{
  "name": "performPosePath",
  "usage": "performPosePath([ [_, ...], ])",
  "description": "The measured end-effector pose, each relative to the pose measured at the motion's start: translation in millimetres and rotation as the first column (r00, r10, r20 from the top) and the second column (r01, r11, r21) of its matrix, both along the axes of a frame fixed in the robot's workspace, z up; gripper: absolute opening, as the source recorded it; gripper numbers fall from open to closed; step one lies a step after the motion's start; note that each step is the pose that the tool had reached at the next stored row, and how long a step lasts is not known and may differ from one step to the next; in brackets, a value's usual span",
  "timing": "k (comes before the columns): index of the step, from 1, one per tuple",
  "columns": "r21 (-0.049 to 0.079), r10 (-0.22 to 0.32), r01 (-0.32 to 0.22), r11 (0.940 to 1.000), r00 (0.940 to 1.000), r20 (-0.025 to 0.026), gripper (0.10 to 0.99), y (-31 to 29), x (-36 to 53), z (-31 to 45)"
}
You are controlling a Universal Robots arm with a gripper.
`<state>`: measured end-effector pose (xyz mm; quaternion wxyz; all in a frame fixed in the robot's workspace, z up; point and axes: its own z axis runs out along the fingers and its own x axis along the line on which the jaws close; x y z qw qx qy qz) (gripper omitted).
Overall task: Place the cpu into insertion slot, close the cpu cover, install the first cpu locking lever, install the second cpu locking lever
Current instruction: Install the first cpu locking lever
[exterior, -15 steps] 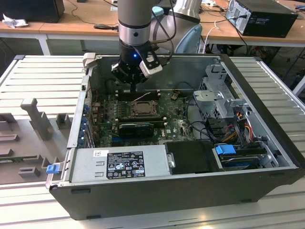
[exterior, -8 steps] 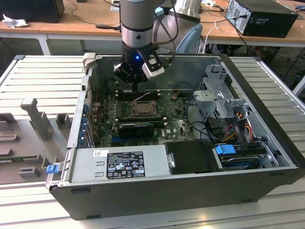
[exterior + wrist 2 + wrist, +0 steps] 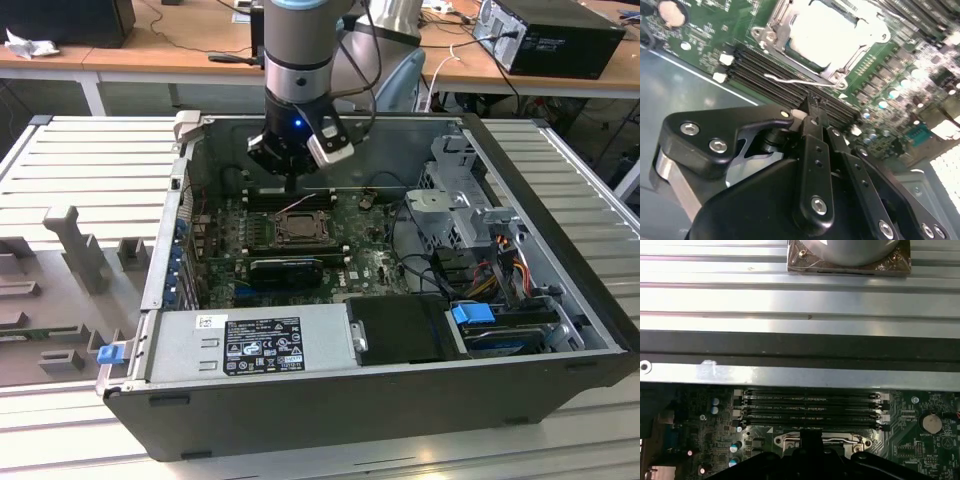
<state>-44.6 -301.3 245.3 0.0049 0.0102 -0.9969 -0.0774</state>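
The cpu [image 3: 832, 32] lies flat in the insertion slot [image 3: 298, 228], its pale face showing through the cut-out of the silvery cpu cover [image 3: 782, 37], which is folded down around it. A thin silvery locking lever [image 3: 790, 80] slants up from the socket's corner, its free end out over the memory slots. My gripper [image 3: 812, 107] is shut, with nothing between its black fingers, and its tips are a little way off this lever's free end. In the exterior view the gripper [image 3: 290, 180] hangs over the board just behind the socket. In the first wrist view the fingertips [image 3: 810, 437] meet the socket's metal rim [image 3: 840, 441].
Several long black memory slots [image 3: 810, 410] lie between the socket and the case wall [image 3: 800, 347]. A black graphics card [image 3: 285, 268] sits in front of the socket. The power supply [image 3: 255, 340], drive bays [image 3: 470, 215] and cables [image 3: 500, 270] fill the case's near and right parts.
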Motion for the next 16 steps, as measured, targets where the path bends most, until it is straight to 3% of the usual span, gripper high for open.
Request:
performPosePath([
  [2, 0.008, 0.0, 0.0, 1.0, 1.0, 0.0003, 0.106, 0.1, 3.7, -1.9],
  [6, 0.008, 0.0, 0.0, 1.0, 1.0, 0.0001, 0.106, 2.4, 8.5, -10.9],
  [8, 0.008, 0.0, 0.0, 1.0, 1.0, 0.0038, 0.106, 3.6, 10.5, -14.0],
  [10, 0.008, 0.0, 0.0, 1.0, 0.9999, 0.0144, 0.106, 4.0, 12.0, -14.9],
  [12, 0.008, 0.0, 0.0, 1.0, 0.9995, 0.0312, 0.106, 4.7, 13.9, -16.3],
  [16, 0.008, 0.0, 0.0, 1.0, 0.9988, 0.0492, 0.106, 4.8, 16.0, -18.5],
])
